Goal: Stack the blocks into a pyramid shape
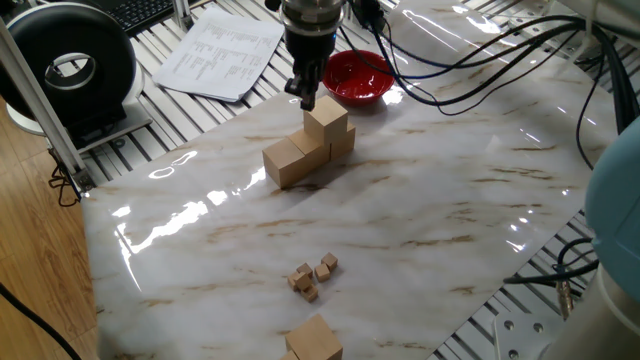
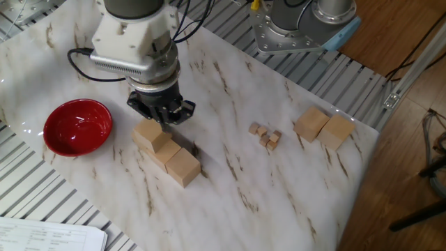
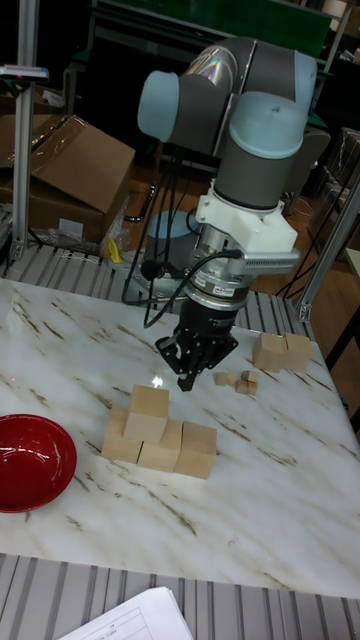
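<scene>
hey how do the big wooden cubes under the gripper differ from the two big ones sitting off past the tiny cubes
The large tan wooden cubes under the gripper form a stepped stack, with one cube raised on top near the red bowl. The two loose large tan cubes lie flat side by side near the table edge, beyond the tiny wooden cubes. All look alike in size and colour.
</scene>
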`<state>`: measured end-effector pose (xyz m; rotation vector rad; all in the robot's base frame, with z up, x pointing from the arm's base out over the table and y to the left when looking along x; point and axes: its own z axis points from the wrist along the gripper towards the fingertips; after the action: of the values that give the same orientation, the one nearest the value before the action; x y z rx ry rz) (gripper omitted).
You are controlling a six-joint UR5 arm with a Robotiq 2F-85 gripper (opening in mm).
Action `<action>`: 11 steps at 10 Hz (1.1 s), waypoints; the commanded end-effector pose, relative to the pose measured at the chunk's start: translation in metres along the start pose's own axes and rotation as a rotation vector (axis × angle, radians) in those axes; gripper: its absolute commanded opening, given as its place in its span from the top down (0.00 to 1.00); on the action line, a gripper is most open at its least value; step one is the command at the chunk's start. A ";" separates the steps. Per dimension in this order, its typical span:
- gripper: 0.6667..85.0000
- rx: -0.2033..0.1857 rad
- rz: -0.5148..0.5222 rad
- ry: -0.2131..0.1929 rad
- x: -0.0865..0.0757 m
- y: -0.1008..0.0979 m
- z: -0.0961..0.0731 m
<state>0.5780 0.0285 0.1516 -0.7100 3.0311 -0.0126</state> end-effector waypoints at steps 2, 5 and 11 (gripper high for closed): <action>0.99 -0.040 -0.064 -0.018 -0.005 0.010 0.000; 0.99 0.017 -0.110 -0.019 -0.006 -0.004 0.000; 0.99 0.019 -0.298 -0.093 -0.026 -0.002 -0.001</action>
<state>0.5972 0.0352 0.1517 -1.0438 2.8565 -0.0230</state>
